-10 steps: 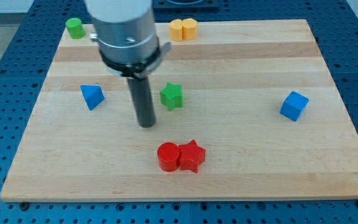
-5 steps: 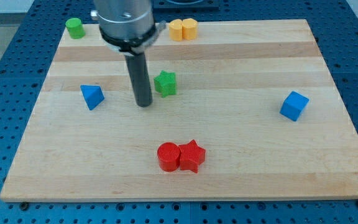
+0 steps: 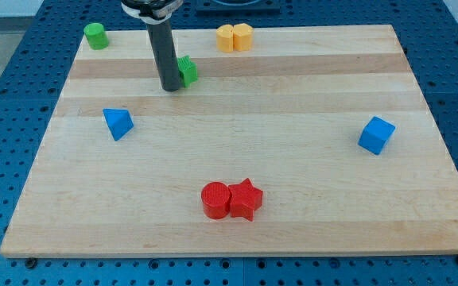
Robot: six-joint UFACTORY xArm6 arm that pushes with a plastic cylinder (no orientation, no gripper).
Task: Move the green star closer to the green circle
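Observation:
The green star (image 3: 188,71) lies on the wooden board, upper middle-left, partly hidden by my rod. My tip (image 3: 170,88) rests on the board right against the star's left side. The green circle (image 3: 95,36) stands at the board's top left corner, well to the left of and above the star and my tip.
A blue triangle (image 3: 118,123) lies at the left. An orange-yellow pair of blocks (image 3: 234,37) sits at the top edge. A blue cube (image 3: 376,134) is at the right. A red circle (image 3: 215,200) and red star (image 3: 246,199) touch near the bottom.
The green star has moved up and to the left, from the board's middle toward the top. My tip has moved up with it, staying at its left side.

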